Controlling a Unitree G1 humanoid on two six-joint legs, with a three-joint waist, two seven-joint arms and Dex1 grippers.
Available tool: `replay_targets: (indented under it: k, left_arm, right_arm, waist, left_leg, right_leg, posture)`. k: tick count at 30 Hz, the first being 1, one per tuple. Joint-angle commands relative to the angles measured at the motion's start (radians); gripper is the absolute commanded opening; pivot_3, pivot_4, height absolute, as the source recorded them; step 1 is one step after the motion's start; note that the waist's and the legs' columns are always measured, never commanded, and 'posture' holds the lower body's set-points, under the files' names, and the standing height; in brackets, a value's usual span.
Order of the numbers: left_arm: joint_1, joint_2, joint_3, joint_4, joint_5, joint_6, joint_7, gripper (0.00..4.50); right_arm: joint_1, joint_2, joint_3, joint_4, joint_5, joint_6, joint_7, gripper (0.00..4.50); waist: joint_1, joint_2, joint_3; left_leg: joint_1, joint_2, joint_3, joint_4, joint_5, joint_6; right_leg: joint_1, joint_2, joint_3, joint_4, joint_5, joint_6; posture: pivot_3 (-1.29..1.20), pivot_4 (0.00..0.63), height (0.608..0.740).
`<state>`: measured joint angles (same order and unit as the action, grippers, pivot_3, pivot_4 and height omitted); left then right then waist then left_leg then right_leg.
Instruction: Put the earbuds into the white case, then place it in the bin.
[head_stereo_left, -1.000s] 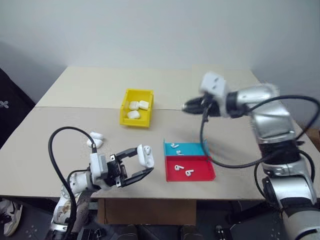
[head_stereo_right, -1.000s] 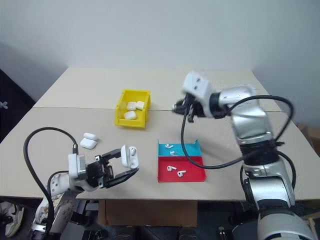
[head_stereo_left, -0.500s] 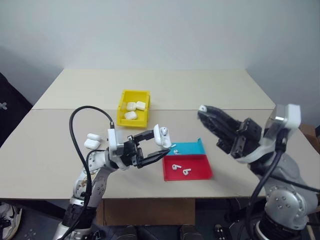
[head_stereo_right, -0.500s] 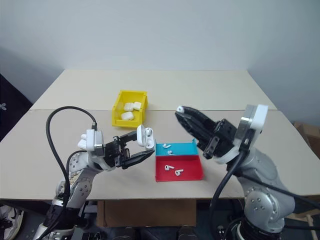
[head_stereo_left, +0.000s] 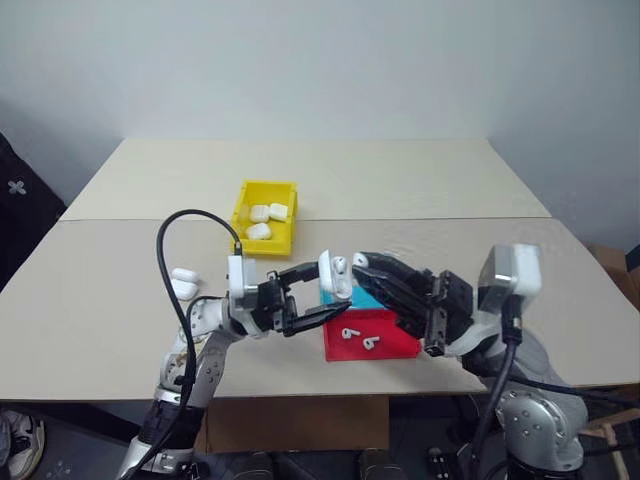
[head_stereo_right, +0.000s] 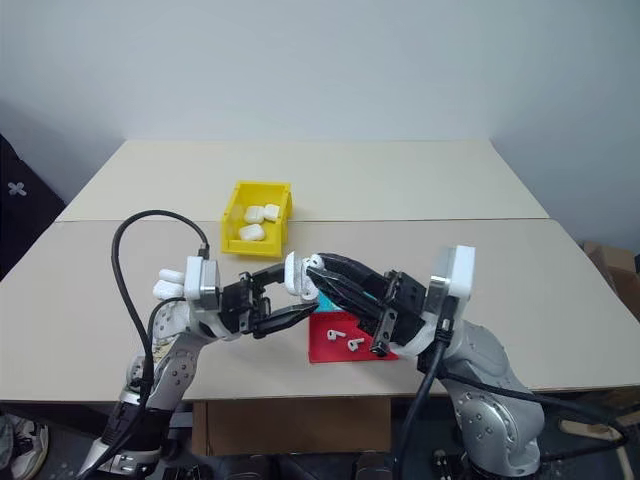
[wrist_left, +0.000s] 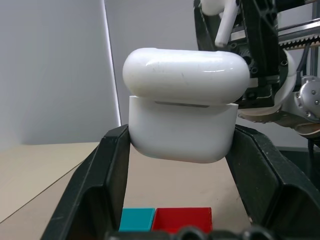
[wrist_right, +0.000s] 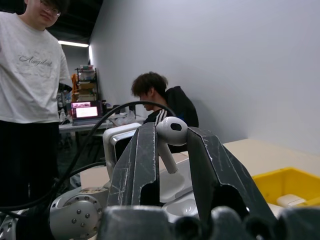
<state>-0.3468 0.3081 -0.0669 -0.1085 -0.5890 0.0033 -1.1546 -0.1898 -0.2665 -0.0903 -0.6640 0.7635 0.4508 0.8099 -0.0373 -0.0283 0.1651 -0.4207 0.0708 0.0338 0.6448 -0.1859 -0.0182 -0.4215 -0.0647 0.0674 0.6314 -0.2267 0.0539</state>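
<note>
My left gripper (head_stereo_left: 332, 291) is shut on the white case (head_stereo_left: 334, 274) and holds it above the table's front middle; the case (wrist_left: 182, 120) sits between both black fingers with its lid hinged up. Coming in from the right, my right gripper (head_stereo_left: 361, 263) is shut on one of the earbuds (wrist_right: 171, 131), pinched at the fingertips with the stem pointing down. That earbud hangs right beside the case's open top. Two more earbuds (head_stereo_left: 361, 339) lie in the red tray (head_stereo_left: 398, 347). The yellow bin (head_stereo_left: 262, 247) stands further back to the left and holds several white cases.
A blue tray (head_stereo_left: 368, 299) sits behind the red one, partly hidden by my right gripper. One spare white case lies open at the table's left. In the right wrist view, one person stands and another sits beyond the table's left side.
My right arm has swung in from further back over the table's middle, bringing the earbud next to the case. My left gripper has lifted the case up and to the right.
</note>
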Motion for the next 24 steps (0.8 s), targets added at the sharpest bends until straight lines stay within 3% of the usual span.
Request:
replay_targets:
  k: [1, 24]
  left_arm:
    - [0.007, -0.001, 0.01, -0.029, -0.011, -0.022, -0.011, 2.76]
    - [0.009, -0.025, 0.003, -0.032, -0.006, -0.039, -0.016, 2.76]
  right_arm:
    - [-0.01, -0.026, 0.021, 0.012, -0.015, -0.056, 0.032, 0.8]
    - [0.039, -0.088, 0.106, 0.061, -0.088, -0.157, 0.04, 0.8]
  waist:
    - [0.0, 0.0, 0.0]
    - [0.002, 0.0, 0.0]
  left_leg:
    - [0.0, 0.0, 0.0, 0.0, 0.0, 0.0]
    - [0.0, 0.0, 0.0, 0.0, 0.0, 0.0]
  right_leg:
    - [0.0, 0.0, 0.0, 0.0, 0.0, 0.0]
    - [0.0, 0.0, 0.0, 0.0, 0.0, 0.0]
  posture:
    - [0.0, 0.15, 0.74]
    - [0.0, 0.15, 0.74]
